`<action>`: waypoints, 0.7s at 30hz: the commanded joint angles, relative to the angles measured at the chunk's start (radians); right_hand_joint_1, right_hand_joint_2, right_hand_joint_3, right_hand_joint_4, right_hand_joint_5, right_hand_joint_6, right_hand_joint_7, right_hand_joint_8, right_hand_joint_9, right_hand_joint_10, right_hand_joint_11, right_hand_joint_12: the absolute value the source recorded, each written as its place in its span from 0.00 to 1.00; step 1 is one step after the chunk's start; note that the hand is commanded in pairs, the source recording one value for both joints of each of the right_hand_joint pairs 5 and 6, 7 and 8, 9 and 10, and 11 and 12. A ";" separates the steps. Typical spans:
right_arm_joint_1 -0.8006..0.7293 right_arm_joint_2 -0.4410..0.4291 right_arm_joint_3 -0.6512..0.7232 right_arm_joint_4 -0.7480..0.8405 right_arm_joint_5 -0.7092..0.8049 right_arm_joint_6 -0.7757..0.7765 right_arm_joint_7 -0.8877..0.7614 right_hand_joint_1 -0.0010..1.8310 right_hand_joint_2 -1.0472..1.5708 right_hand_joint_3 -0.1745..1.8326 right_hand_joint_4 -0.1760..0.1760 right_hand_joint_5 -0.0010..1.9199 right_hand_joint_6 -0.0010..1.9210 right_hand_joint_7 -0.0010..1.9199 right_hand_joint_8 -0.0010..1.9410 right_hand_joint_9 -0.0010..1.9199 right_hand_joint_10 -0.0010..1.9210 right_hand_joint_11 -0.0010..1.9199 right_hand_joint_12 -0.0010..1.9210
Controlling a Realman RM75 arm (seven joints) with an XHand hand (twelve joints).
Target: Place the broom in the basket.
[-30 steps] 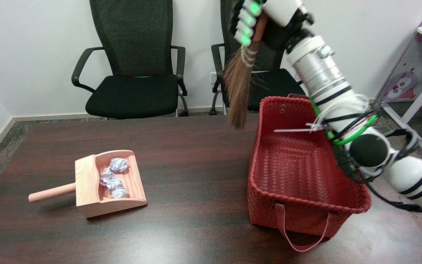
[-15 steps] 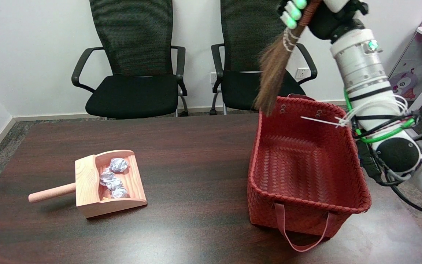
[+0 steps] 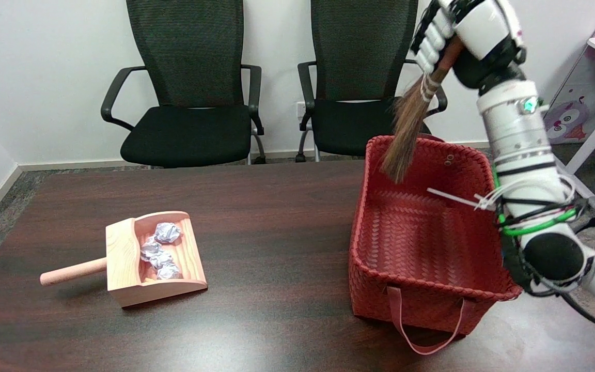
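The right hand [image 3: 463, 36] grips the broom [image 3: 410, 121] by its handle, fingers wrapped around it, high above the far side of the red woven basket [image 3: 432, 289]. The broom hangs tilted, its brown bristles dipping just inside the basket's far-left corner. On the dark worktop [image 3: 277, 232], well apart to the left, lies a wooden dustpan [image 3: 137, 263] holding crumpled paper balls [image 3: 160, 250].
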 commanded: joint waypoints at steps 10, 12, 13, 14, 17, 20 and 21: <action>-0.021 -0.056 -0.337 0.068 -0.181 -0.139 -0.047 0.45 0.97 1.00 0.51 1.00 1.00 1.00 0.99 1.00 1.00 1.00 1.00; -0.023 -0.060 -0.347 0.070 -0.187 -0.139 -0.047 0.45 0.97 1.00 0.51 1.00 1.00 1.00 0.99 1.00 1.00 1.00 1.00; -0.024 -0.060 -0.351 0.072 -0.194 -0.137 -0.047 0.45 0.97 1.00 0.51 1.00 1.00 1.00 0.99 1.00 1.00 1.00 1.00; -0.024 -0.060 -0.355 0.073 -0.197 -0.133 -0.047 0.45 0.97 1.00 0.51 1.00 1.00 1.00 0.99 1.00 1.00 1.00 1.00; -0.024 -0.062 -0.374 0.078 -0.203 -0.116 -0.047 0.45 0.97 1.00 0.51 1.00 1.00 1.00 0.99 1.00 1.00 1.00 1.00; -0.024 -0.070 -0.378 0.089 -0.203 -0.089 -0.047 0.45 0.97 1.00 0.51 1.00 1.00 1.00 0.99 1.00 1.00 1.00 1.00; -0.024 -0.075 -0.378 0.095 -0.202 -0.067 -0.047 0.45 0.97 1.00 0.51 1.00 1.00 1.00 0.99 1.00 1.00 1.00 1.00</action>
